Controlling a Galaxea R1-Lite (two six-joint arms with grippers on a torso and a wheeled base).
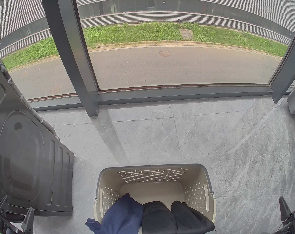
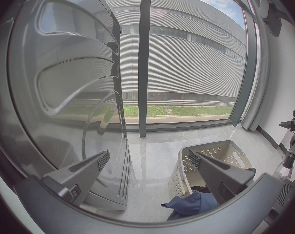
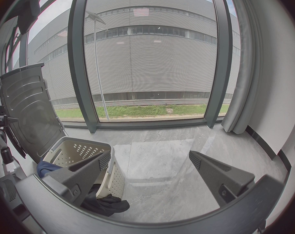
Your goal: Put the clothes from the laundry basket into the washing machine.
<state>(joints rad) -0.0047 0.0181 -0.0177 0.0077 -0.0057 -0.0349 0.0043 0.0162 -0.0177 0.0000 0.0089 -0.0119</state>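
With the left gripper [image 2: 148, 154] and the right gripper [image 3: 149, 156] both spread wide and empty either side of the laundry basket [image 1: 155, 167], the blue garment [image 1: 123, 215] and dark clothes [image 1: 176, 219] draped over its near rim could slide to the floor [image 1: 154, 137] if pinched shallowly.

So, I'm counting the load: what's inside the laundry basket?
A blue garment and black clothing are heaped at the near side of the laundry basket, spilling over its rim. How many black pieces there are, and anything beneath them, is hidden.
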